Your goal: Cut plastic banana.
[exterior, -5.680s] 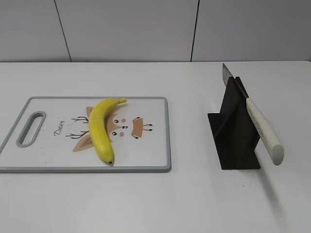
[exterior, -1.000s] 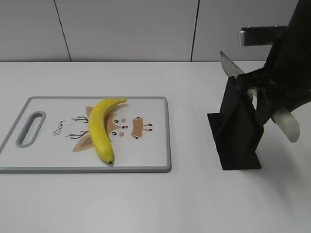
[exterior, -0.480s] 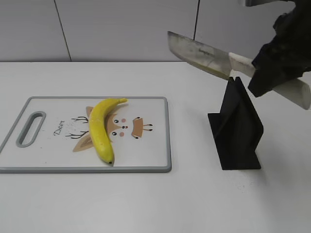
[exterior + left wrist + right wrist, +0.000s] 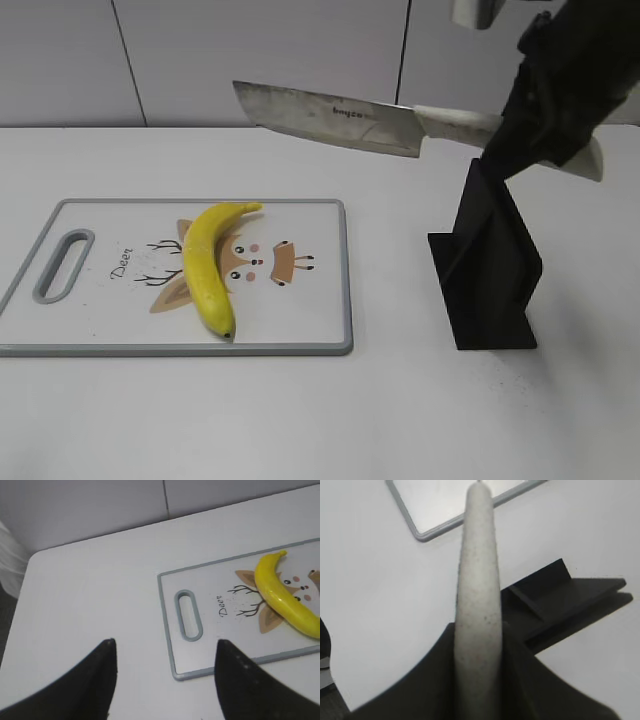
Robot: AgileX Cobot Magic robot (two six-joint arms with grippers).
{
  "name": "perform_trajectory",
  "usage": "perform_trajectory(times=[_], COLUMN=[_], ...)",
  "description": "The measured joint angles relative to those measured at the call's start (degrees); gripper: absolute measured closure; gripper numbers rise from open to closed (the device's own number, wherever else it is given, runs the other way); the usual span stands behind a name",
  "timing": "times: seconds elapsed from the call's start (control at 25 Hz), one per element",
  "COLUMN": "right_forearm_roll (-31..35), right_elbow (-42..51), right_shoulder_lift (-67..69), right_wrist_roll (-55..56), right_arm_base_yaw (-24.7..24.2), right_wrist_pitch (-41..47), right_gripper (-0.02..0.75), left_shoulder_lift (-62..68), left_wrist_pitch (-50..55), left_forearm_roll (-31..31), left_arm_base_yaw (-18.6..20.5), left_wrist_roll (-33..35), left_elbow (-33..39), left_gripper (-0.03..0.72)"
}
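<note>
The yellow plastic banana (image 4: 208,267) lies on the white cutting board (image 4: 310,300) with a deer drawing; it also shows in the left wrist view (image 4: 282,595). My right gripper (image 4: 540,120) is shut on the pale handle (image 4: 477,590) of a wide-bladed knife (image 4: 330,118), held level in the air above the black knife stand, blade pointing left. My left gripper (image 4: 165,677) is open and empty, over the table left of the board's handle slot (image 4: 189,615); it is out of the exterior view.
A black knife stand (image 4: 487,265) stands on the white table (image 4: 400,420) right of the board, below my right gripper; it also shows in the right wrist view (image 4: 560,600). A tiled wall rises behind the table.
My right gripper took the knife by its handle, lifted it out of the black stand and carried it up and left, with the blade levelling out. The banana and board have not moved.
</note>
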Motion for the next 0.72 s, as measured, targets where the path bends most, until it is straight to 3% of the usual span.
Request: perform_trajectory(times=[0.24, 0.4, 0.72], right_forearm_roll=[2.92, 3.59, 3.90], right_elbow=[-10.36, -17.47, -25.10], right_shoulder_lift=[8.25, 14.47, 23.93], right_wrist_roll=[-5.80, -7.49, -14.04], right_arm_base_yaw=[0.55, 2.44, 7.50], right_wrist_pitch=[4.08, 4.80, 4.80], right_gripper=[0.556, 0.556, 0.556], left_shoulder_lift=[17.77, 28.17, 45.31], left_wrist_pitch=[-1.70, 2.44, 9.80], left_forearm_roll=[-9.59, -11.69, -11.56], left_arm_base_yaw=[0.00, -0.37, -9.81], left_wrist_roll=[20.21, 31.41, 56.04], left_elbow=[-9.63, -17.39, -28.93], left_gripper=[0.109, 0.116, 0.145])
